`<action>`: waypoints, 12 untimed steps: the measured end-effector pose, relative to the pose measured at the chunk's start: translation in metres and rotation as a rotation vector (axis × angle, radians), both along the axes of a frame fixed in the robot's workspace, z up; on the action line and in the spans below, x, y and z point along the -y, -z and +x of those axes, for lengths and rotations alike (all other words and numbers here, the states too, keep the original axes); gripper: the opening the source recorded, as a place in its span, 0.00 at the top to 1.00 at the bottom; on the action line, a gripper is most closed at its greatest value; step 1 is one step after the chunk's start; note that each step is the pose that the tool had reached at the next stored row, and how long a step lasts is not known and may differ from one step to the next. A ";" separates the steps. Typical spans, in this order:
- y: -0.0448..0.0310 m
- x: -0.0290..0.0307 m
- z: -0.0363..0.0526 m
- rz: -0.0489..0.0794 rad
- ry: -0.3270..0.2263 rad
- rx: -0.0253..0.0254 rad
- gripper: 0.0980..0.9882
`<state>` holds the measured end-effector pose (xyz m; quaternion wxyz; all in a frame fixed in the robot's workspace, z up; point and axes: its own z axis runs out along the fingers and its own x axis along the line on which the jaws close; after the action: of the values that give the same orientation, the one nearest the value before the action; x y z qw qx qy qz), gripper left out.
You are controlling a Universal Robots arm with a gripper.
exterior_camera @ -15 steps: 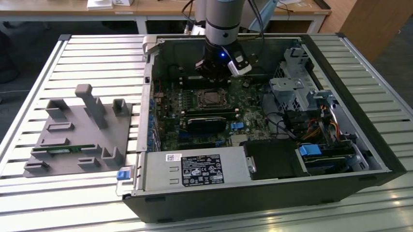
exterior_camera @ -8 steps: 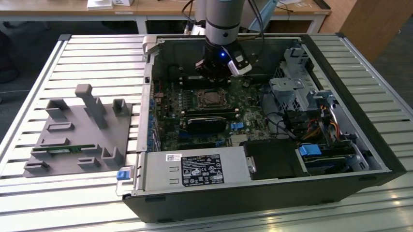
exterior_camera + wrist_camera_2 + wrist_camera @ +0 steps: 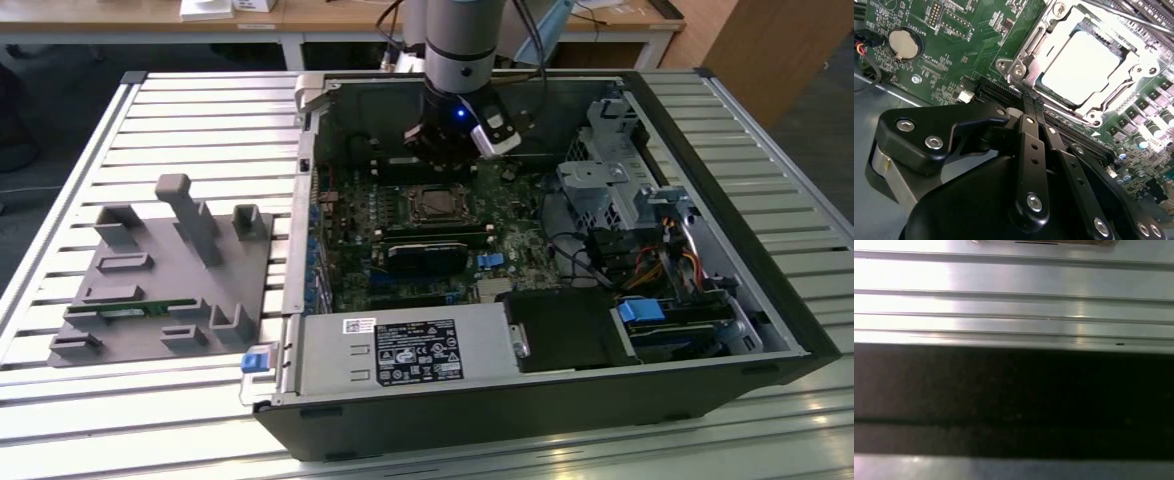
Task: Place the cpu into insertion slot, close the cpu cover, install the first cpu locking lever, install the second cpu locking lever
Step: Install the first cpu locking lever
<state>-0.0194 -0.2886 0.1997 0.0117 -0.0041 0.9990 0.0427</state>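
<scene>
Sitting in the black-framed square insertion slot (image 3: 1081, 65) on the green motherboard (image 3: 979, 35): silvery square cpu (image 3: 1079, 67), metal-frame cpu cover (image 3: 1029, 65) down. Black gripper (image 3: 1032, 107), fingers pinched together w/ nothing held, hovers just beside slot; levers' state unclear.

1. Exterior view: high, angled down on the open black computer case (image 3: 534, 400) on the slatted metal table (image 3: 80, 130).
2. Second wrist view: close, past black gripper linkages toward the green motherboard (image 3: 979, 45), shared with the exterior view.
3. First wrist view: very close, facing table slats (image 3: 1014, 305).
</scene>
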 end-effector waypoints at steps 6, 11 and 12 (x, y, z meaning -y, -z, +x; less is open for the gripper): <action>0.0019 -0.0001 0.0002 -0.017 0.000 0.0002 0.97; 0.0034 -0.0003 0.0004 -0.018 0.000 -0.0001 0.97; 0.0035 -0.0004 0.0005 -0.018 0.000 0.0000 0.97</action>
<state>-0.0189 -0.2881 0.1963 0.0117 -0.0042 0.9993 0.0339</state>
